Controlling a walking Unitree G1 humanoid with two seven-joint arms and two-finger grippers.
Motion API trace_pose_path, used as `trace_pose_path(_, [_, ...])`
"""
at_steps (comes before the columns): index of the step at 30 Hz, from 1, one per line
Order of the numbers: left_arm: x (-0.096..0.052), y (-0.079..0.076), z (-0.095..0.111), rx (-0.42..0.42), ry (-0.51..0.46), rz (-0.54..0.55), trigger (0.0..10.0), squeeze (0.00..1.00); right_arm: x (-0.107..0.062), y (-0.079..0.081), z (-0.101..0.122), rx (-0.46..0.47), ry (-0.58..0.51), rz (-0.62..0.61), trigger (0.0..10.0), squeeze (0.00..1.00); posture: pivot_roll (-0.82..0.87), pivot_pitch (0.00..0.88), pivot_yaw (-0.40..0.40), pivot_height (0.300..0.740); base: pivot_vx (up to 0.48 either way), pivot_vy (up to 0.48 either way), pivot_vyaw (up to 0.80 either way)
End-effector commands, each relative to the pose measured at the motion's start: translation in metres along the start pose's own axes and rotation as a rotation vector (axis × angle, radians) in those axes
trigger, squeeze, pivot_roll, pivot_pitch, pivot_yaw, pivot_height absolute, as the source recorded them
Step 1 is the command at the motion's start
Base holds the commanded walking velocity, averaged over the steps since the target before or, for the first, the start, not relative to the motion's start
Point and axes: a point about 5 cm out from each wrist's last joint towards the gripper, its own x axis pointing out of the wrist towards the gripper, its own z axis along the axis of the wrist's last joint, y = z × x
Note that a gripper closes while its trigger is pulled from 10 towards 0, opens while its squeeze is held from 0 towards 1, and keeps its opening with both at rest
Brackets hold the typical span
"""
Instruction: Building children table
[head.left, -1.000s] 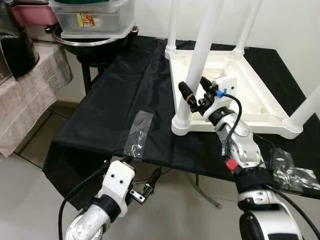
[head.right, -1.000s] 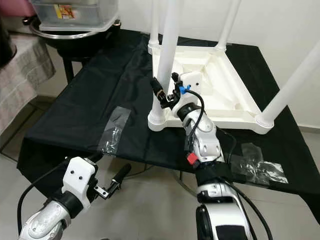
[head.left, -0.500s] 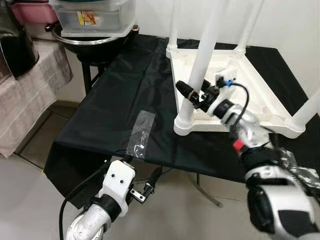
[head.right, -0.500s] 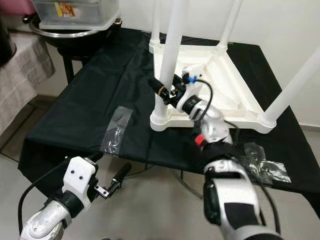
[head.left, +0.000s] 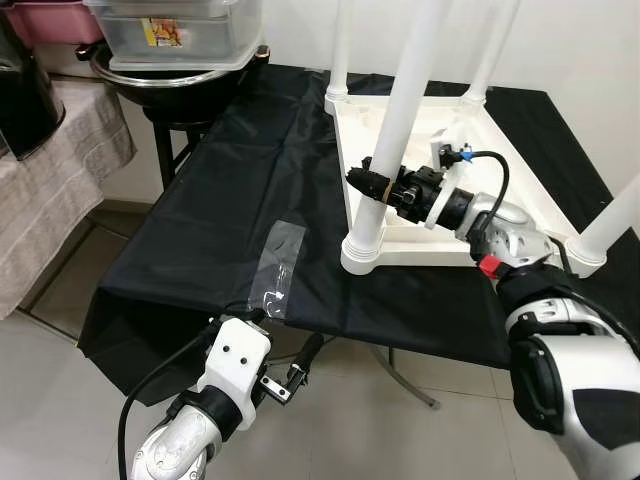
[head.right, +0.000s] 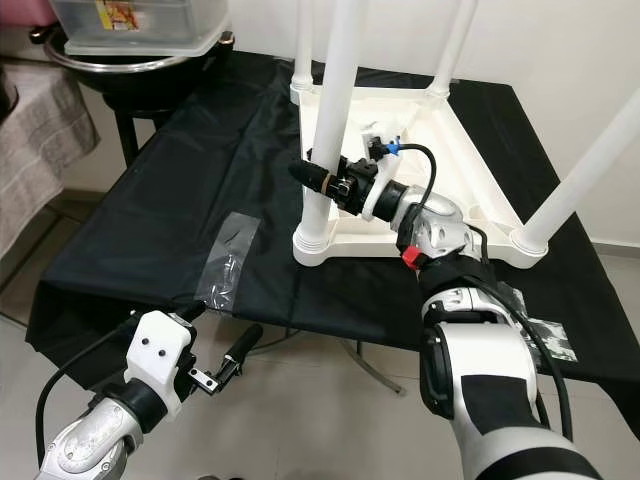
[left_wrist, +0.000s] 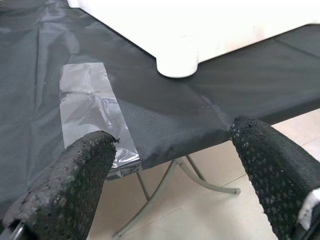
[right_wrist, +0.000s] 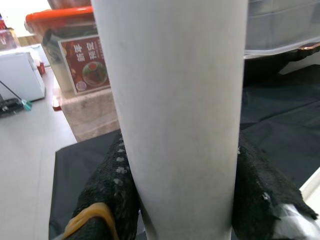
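The white children's table (head.left: 520, 215) lies upside down on the black-covered table (head.left: 230, 200), its legs pointing up. My right gripper (head.left: 375, 185) reaches in from the right and is shut on the near-left leg (head.left: 400, 110), partway up, well above its socket. In the right wrist view the white leg (right_wrist: 175, 100) sits tight between the two black fingers (right_wrist: 112, 185). My left gripper (head.left: 300, 365) hangs at the black table's front edge, open, with nothing between its fingers (left_wrist: 75, 185).
A strip of clear tape (head.left: 277, 262) lies on the black cover near its front edge. A crumpled plastic wrapper (head.right: 530, 325) lies at the right front. A basin holding a plastic container (head.left: 180, 40) stands at the back left, beside a cloth-covered counter (head.left: 60, 170).
My right forearm has swung out to the right, so it now lies across the table's rim, while its gripper stays on the leg. The left arm has not moved.
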Motion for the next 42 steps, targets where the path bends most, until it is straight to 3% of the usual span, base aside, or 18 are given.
trace_pose_path(1, [-0.001,-0.003,-0.005,0.006,0.024,-0.002,10.0,0.00,0.004,-0.002,-0.005,-0.008,0.030,-0.063,0.0,0.00,0.11,0.121,-0.074,0.740,0.000,0.000,0.00])
trace_pose_path(5, [-0.001,-0.003,-0.006,0.003,0.028,-0.004,10.0,0.00,0.010,-0.012,-0.005,-0.162,0.061,-0.398,0.0,0.00,0.10,0.113,-0.070,0.740,0.000,0.000,0.00])
trace_pose_path(6, [-0.001,-0.003,-0.006,0.003,0.028,-0.004,10.0,0.00,0.010,-0.012,-0.005,-0.162,0.061,-0.398,0.0,0.00,0.10,0.113,-0.070,0.740,0.000,0.000,0.00])
trace_pose_path(8, [-0.001,-0.004,-0.006,0.004,0.028,-0.011,10.0,0.00,0.010,-0.015,-0.011,-0.173,0.056,-0.617,0.0,0.00,0.10,0.113,-0.070,0.740,0.000,0.000,0.00])
trace_pose_path(9, [-0.001,-0.004,-0.006,0.004,0.028,-0.011,10.0,0.00,0.010,-0.015,-0.011,-0.173,0.056,-0.617,0.0,0.00,0.10,0.113,-0.070,0.740,0.000,0.000,0.00])
trace_pose_path(10, [-0.001,-0.004,-0.007,0.004,0.028,-0.015,10.0,0.00,0.008,-0.017,-0.014,-0.178,0.052,-0.739,0.0,0.00,0.09,0.108,-0.070,0.740,0.000,0.000,0.00])
trace_pose_path(14, [0.001,-0.004,-0.007,0.004,0.026,-0.023,10.0,0.00,0.008,0.001,-0.030,-0.122,-0.016,-1.015,0.0,0.00,0.09,0.103,-0.068,0.740,0.000,0.000,0.00])
trace_pose_path(18, [0.002,-0.004,-0.008,0.004,0.027,-0.026,10.0,0.00,0.013,0.020,-0.037,-0.012,-0.076,-1.151,0.0,0.00,0.09,0.100,-0.069,0.740,0.000,0.000,0.00])
trace_pose_path(24, [0.003,-0.004,-0.008,0.004,0.024,-0.027,10.0,0.00,0.018,0.032,-0.033,0.037,-0.111,-1.233,0.0,0.00,0.09,0.102,-0.072,0.740,0.000,0.000,0.00])
trace_pose_path(25, [0.004,-0.005,-0.008,0.004,0.024,-0.030,10.0,0.00,0.021,0.037,-0.028,0.037,-0.135,-1.232,10.0,0.00,0.08,0.101,-0.073,0.740,0.000,0.000,0.00])
trace_pose_path(29, [0.005,-0.005,-0.008,0.001,0.023,-0.032,10.0,0.00,0.025,0.046,-0.018,0.003,-0.195,-1.184,10.0,0.00,0.08,0.101,-0.073,0.740,0.000,0.000,0.00])
trace_pose_path(30, [0.005,-0.005,-0.009,0.001,0.022,-0.033,10.0,0.00,0.026,0.047,-0.016,-0.027,-0.221,-1.152,10.0,1.00,0.08,0.102,-0.072,0.740,0.000,0.000,0.00])
trace_pose_path(33, [0.006,-0.005,-0.009,0.002,0.022,-0.034,10.0,0.00,0.024,0.047,-0.016,-0.041,-0.226,-1.135,10.0,1.00,0.08,0.102,-0.072,0.740,0.000,0.000,0.00])
trace_pose_path(34, [0.006,-0.006,-0.009,0.003,0.022,-0.037,10.0,0.00,0.022,0.043,-0.018,-0.086,-0.238,-1.011,10.0,0.00,0.09,0.103,-0.076,0.740,0.000,0.000,0.00])
trace_pose_path(38, [0.007,-0.005,-0.009,0.003,0.020,-0.036,10.0,0.00,0.017,0.037,-0.017,-0.159,-0.242,-0.909,10.0,0.00,0.08,0.104,-0.073,0.740,0.000,0.000,0.00])
trace_pose_path(40, [0.008,-0.005,-0.006,0.003,0.005,-0.026,10.0,0.00,0.011,0.033,-0.016,-0.167,-0.230,-0.673,10.0,0.00,0.09,0.105,-0.074,0.740,0.000,0.000,0.00])
trace_pose_path(41, [0.008,-0.005,-0.006,0.003,0.005,-0.026,10.0,0.00,0.011,0.033,-0.016,-0.167,-0.230,-0.673,10.0,0.00,0.09,0.105,-0.074,0.740,0.000,0.000,0.00])
trace_pose_path(42, [0.008,-0.006,-0.004,-0.006,-0.002,-0.020,10.0,0.00,0.009,0.031,-0.018,-0.146,-0.195,-0.555,10.0,0.00,0.08,0.105,-0.072,0.740,0.000,0.000,0.00])
